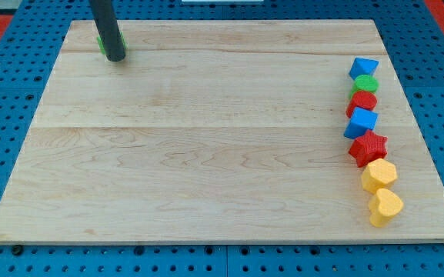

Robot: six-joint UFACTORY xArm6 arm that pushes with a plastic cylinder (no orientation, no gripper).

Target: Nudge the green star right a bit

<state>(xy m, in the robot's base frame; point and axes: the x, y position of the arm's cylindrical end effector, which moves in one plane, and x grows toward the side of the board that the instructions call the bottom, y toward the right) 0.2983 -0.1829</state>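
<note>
Rod only on this arm: it carries no pincer, so nothing opens, closes or grips, and my tip does the work. It stands at the view's-bottom edge of the green star, touching it or just short of it; I cannot tell which. The rod hides most of the star, leaving green slivers on either side of the shaft, the larger on the view's left. The star's long axis cannot be read.

I judge that a push to the right needs my tip on the star's left flank, so it would first have to come round to that side.

To the star's right the wooden worktop lies bare. Well to the star's right, toward the far edge, runs a column: blue block, green block, red block, second blue block, red star, yellow block, yellow heart. A short nudge comes nowhere near them.
</note>
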